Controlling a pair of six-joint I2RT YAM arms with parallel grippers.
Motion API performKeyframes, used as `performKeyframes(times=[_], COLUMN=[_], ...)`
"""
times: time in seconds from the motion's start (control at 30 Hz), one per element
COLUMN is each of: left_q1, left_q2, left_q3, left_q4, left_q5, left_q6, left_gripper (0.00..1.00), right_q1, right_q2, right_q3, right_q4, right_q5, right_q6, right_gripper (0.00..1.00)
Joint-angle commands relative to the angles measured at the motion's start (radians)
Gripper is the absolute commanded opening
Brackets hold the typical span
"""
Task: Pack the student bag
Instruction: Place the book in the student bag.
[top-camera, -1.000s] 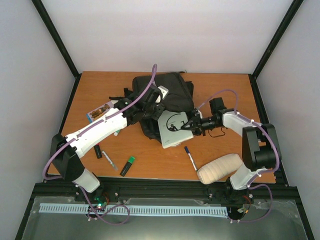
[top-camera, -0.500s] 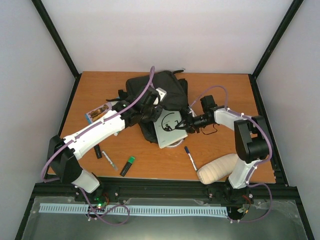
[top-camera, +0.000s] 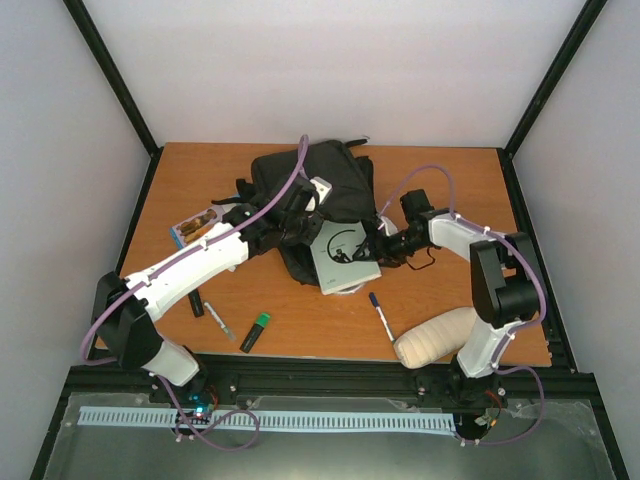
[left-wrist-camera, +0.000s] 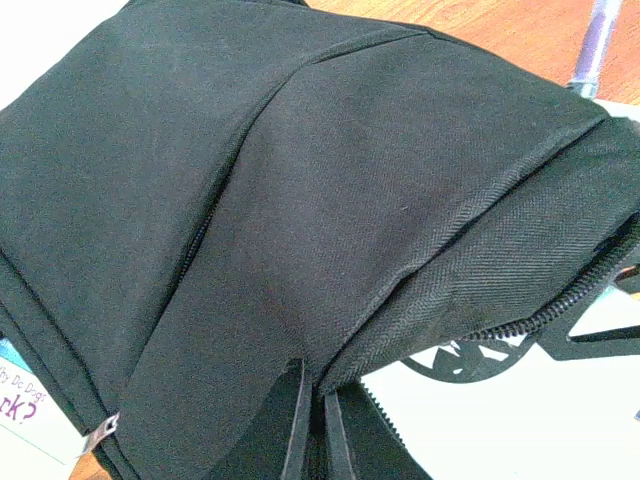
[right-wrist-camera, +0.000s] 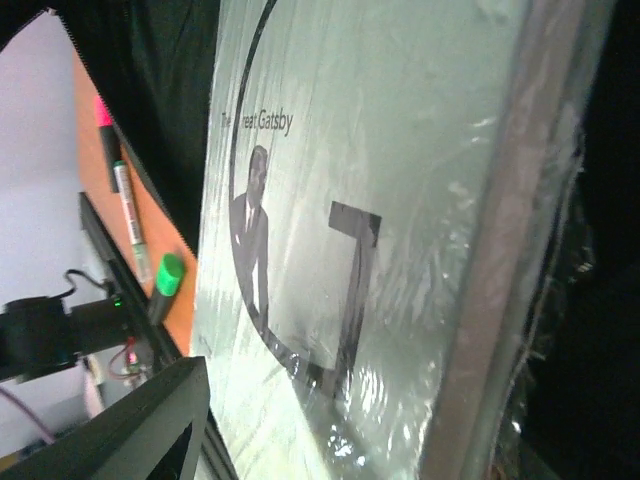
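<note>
An orange-brown worktop (top-camera: 450, 180) is seen, and the black backpack (top-camera: 335, 180) is laid at its middle towards the far edge, its mouth turned to the near side. The left arm (top-camera: 200, 262) is stretched across to the backpack's near-left part, where the left fingers (left-wrist-camera: 292, 440) are closed on a fold of black cloth beside the zip. The right arm (top-camera: 470, 235) is bent in from the right, and the right fingers (right-wrist-camera: 140, 420) are set at the right edge of a pale, plastic-wrapped book (top-camera: 345, 260); whether it is gripped cannot be told. The book is lodged partly under the backpack's open flap, its near part out on the worktop. A cream padded pouch (top-camera: 437, 337) is laid near the right arm's base. A small picture booklet (top-camera: 200, 222) is found at the left. A green highlighter (top-camera: 257, 331), a black marker (top-camera: 196, 303) and a silver pen (top-camera: 218, 322) are scattered at the front left, and a blue-capped pen (top-camera: 380, 312) is placed between book and pouch.
</note>
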Motion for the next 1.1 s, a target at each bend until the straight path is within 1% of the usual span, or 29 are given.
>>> performKeyframes(times=[0.0,0.13,0.37,0.53,0.6,0.7,0.77,0.83,0.9,1.07], left_q1=[-0.003,-0.003,-0.001,0.005,0.006,0.010,0.012,0.014,0.014,0.017], left_q2=[-0.046,-0.046,-0.044,-0.049,-0.060,-0.071,-0.075,-0.077,-0.076,-0.076], left_q3=[0.013,0.009,0.011,0.016,0.012,0.005,0.004,0.005,0.006,0.015], left_q4=[0.088,0.087,0.083,0.077,0.079,0.085,0.087,0.088,0.085,0.079], left_q5=[-0.002,-0.001,0.001,0.005,0.007,0.017,0.036,0.058,0.078,0.117], left_q6=[0.011,0.010,0.010,0.006,0.002,-0.003,-0.013,-0.022,-0.029,-0.042], left_gripper=[0.01,0.01,0.01,0.01,0.01,0.01,0.01,0.01,0.01,0.01], right_q1=[0.017,0.018,0.041,0.134,0.179,0.252,0.313,0.375,0.426,0.482], right_q2=[-0.099,-0.163,-0.259,-0.389,-0.441,-0.513,-0.549,-0.568,-0.561,-0.532], right_q3=[0.005,-0.040,-0.069,-0.158,-0.200,-0.250,-0.282,-0.312,-0.321,-0.323], right_q4=[-0.023,-0.015,-0.082,-0.071,-0.049,-0.021,-0.008,0.029,0.063,0.145], right_q5=[0.104,0.157,0.248,0.371,0.410,0.440,0.512,0.639,0.769,0.919], right_q6=[-0.122,-0.159,-0.305,-0.496,-0.568,-0.734,-0.852,-0.933,-0.987,-1.069], right_gripper=[0.66,0.70,0.70,0.64,0.59,0.54,0.54,0.54,0.53,0.52])
